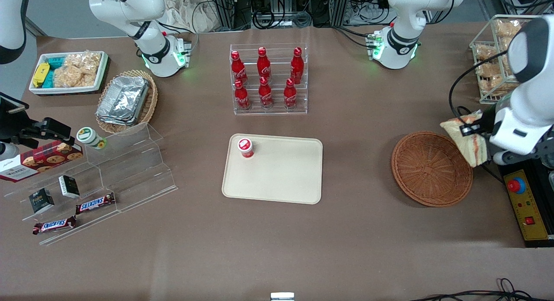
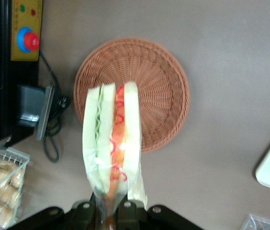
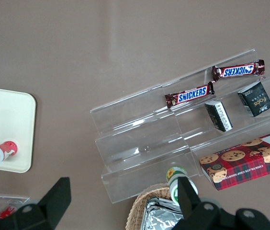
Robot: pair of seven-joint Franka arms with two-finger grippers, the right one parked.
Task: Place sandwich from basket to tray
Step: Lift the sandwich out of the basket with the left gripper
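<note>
Brown-papered table, working arm's end: triangular cream-bread sandwich with red and green filling lifted clear of the round reddish-brown wicker basket.

Gripper above the basket's edge, fingers clamped narrowly on the wedge's wrapped end, cut edge away from the weave. Flat beige rectangular tray mid-table, well apart, carrying only a small red-capped cup. Yellow box with red emergency button just beside the basket.
</note>
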